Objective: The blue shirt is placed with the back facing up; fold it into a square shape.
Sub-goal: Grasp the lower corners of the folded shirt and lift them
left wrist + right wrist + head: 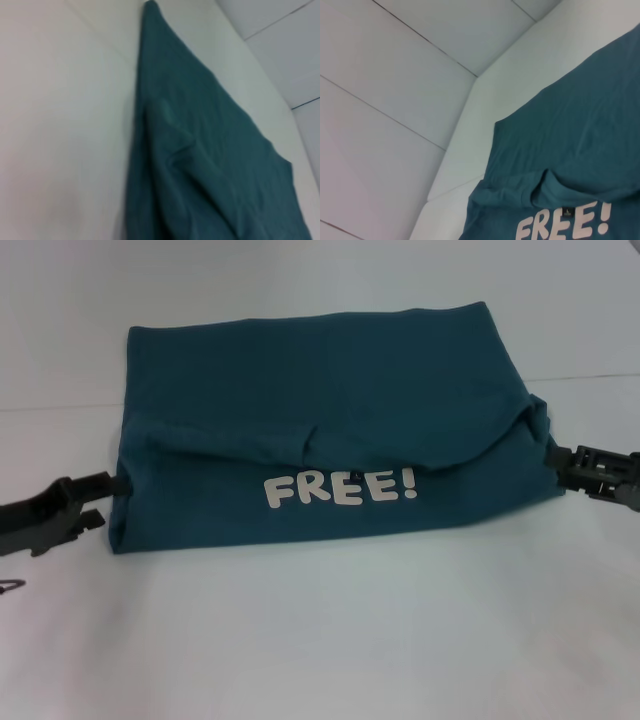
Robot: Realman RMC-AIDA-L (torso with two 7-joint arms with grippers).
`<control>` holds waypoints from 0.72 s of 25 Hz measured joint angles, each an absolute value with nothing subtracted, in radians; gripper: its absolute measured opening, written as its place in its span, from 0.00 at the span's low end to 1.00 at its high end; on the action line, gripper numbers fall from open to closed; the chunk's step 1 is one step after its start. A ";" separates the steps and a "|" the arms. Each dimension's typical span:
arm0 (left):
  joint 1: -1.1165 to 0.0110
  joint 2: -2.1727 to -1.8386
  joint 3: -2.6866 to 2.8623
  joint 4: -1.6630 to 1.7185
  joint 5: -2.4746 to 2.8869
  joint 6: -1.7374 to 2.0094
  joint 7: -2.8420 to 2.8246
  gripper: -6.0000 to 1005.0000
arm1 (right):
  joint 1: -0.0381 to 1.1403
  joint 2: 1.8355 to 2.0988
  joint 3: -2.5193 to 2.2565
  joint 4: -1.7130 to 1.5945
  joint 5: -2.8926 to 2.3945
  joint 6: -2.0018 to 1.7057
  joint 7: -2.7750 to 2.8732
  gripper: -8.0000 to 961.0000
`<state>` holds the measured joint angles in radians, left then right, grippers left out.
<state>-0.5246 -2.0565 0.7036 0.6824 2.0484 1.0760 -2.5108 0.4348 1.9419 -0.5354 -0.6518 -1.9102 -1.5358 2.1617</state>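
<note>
The blue shirt (330, 430) lies on the white table, its near part folded over so the white letters "FREE!" (340, 490) face up. The fold's upper edge is bunched at its right end. My left gripper (118, 486) is at the shirt's left edge, its tip on the cloth, part open. My right gripper (553, 455) is at the right edge, shut on the cloth, which rises toward it. The left wrist view shows plain teal cloth (200, 160) running to a point. The right wrist view shows the shirt (580, 150) and its lettering (562, 225).
The white table (320, 640) extends in front of the shirt and to both sides. A white wall (300, 280) rises close behind the shirt's far edge. A small dark object (10, 586) sits at the far left near the left arm.
</note>
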 joint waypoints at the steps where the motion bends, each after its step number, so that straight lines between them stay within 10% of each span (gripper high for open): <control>1: -0.526 -2.057 0.706 0.674 2.049 1.068 -2.508 0.67 | 0.436 1.942 -0.534 -0.643 -1.910 -1.535 2.156 0.83; 18: -0.587 -2.074 0.750 0.558 2.058 0.926 -2.389 0.67 | 0.454 1.944 -0.534 -0.623 -1.911 -1.525 2.141 0.83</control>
